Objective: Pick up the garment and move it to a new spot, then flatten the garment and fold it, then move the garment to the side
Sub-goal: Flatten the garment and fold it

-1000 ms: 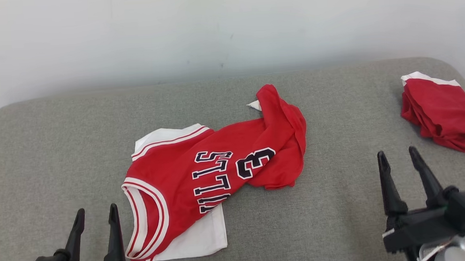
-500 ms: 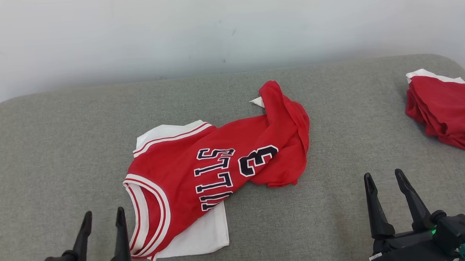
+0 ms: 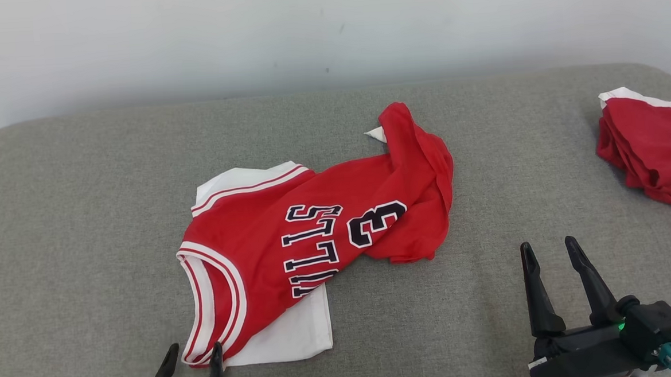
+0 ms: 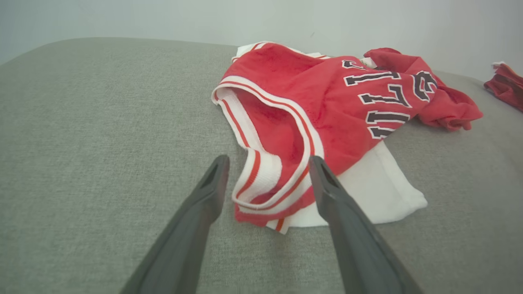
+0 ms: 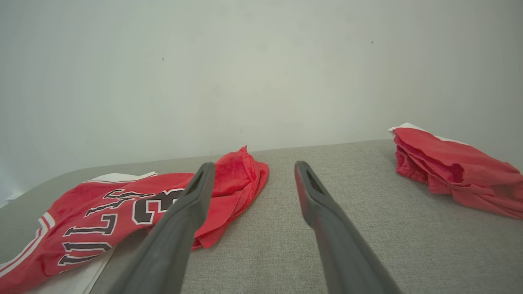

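The garment [image 3: 315,235] is a red sleeveless jersey with white trim and dark lettering, lying crumpled mid-surface with its far end bunched up. A white layer sticks out beneath it. My left gripper [image 3: 196,351] is open at the jersey's near corner. In the left wrist view the striped trim of the garment [image 4: 327,102] lies between the spread fingers of that gripper [image 4: 268,161]. My right gripper [image 3: 548,246] is open and holds nothing, off to the right of the jersey. In the right wrist view, the right gripper [image 5: 254,165] points past the bunched end of the garment [image 5: 102,212].
The grey padded surface [image 3: 85,224] ends at a pale wall [image 3: 327,28] behind. A second red-and-white cloth pile [image 3: 655,154] lies at the far right edge and is seen again as the pile [image 5: 449,171] in the right wrist view.
The head camera has shifted a little. My left gripper has moved right, up to the jersey's near corner. My right gripper has drawn back and slightly left. The jersey lies as before.
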Robot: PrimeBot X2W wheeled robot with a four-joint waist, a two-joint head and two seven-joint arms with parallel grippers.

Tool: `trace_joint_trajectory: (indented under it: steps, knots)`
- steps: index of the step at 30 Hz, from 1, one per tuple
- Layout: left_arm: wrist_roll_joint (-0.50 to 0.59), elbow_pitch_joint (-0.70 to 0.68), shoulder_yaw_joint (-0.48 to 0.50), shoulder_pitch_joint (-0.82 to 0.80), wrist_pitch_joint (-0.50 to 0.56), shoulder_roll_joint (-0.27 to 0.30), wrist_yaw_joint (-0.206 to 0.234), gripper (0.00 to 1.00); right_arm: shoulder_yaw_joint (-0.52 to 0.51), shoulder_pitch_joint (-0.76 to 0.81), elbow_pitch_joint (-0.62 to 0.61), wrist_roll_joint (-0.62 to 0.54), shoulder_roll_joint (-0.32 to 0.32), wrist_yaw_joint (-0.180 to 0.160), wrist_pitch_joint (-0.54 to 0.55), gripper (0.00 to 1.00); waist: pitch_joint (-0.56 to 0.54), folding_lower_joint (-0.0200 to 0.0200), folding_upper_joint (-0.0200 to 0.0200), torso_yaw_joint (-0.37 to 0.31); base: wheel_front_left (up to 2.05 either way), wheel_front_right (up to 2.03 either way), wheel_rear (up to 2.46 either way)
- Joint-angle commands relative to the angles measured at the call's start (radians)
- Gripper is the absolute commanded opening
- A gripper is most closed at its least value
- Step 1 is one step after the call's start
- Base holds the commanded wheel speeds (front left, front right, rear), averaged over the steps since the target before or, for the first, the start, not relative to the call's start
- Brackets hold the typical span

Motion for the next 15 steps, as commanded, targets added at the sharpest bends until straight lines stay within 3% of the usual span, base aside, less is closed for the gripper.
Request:
trace_joint_trajectory:
  steps: [1, 11, 12, 13, 14, 15]
  knots:
    - [-0.006, 0.013, 0.0, 0.007, 0.0, 0.01, 0.0, 1.0, -0.001, -0.011, 0.002, 0.004, -0.002, -0.003, -0.001, 1.0, 0.007, 0.0, 0.0, -0.002, 0.0, 0.0, 0.0]
    - [-0.035, 0.104, -0.023, -0.046, 0.0, 0.025, 0.0, 1.0, -0.002, -0.028, 0.008, 0.007, 0.0, -0.003, -0.001, 1.0, 0.036, 0.0, 0.0, -0.018, 0.0, 0.0, 0.0]
    - [-0.044, 0.111, -0.036, -0.056, 0.0, 0.028, 0.0, 0.95, -0.003, -0.031, 0.008, 0.007, -0.001, -0.003, -0.001, 1.0, 0.039, 0.0, 0.0, -0.019, 0.0, 0.0, 0.0]
    - [-0.046, 0.113, -0.045, -0.07, 0.0, 0.031, 0.0, 0.26, -0.003, -0.031, 0.008, 0.007, -0.001, -0.003, -0.001, 1.0, 0.042, 0.0, 0.0, -0.02, 0.0, 0.0, 0.0]
    - [-0.046, 0.113, -0.055, -0.08, 0.0, 0.034, 0.0, 0.0, -0.002, -0.032, 0.007, 0.005, 0.0, -0.003, -0.001, 1.0, 0.044, 0.0, 0.0, -0.021, 0.0, 0.0, 0.0]
    - [-0.052, 0.112, -0.062, -0.089, 0.0, 0.035, 0.0, 0.0, -0.003, -0.033, 0.007, 0.003, -0.001, -0.003, -0.001, 1.0, 0.047, 0.0, 0.0, -0.021, 0.0, 0.0, 0.0]
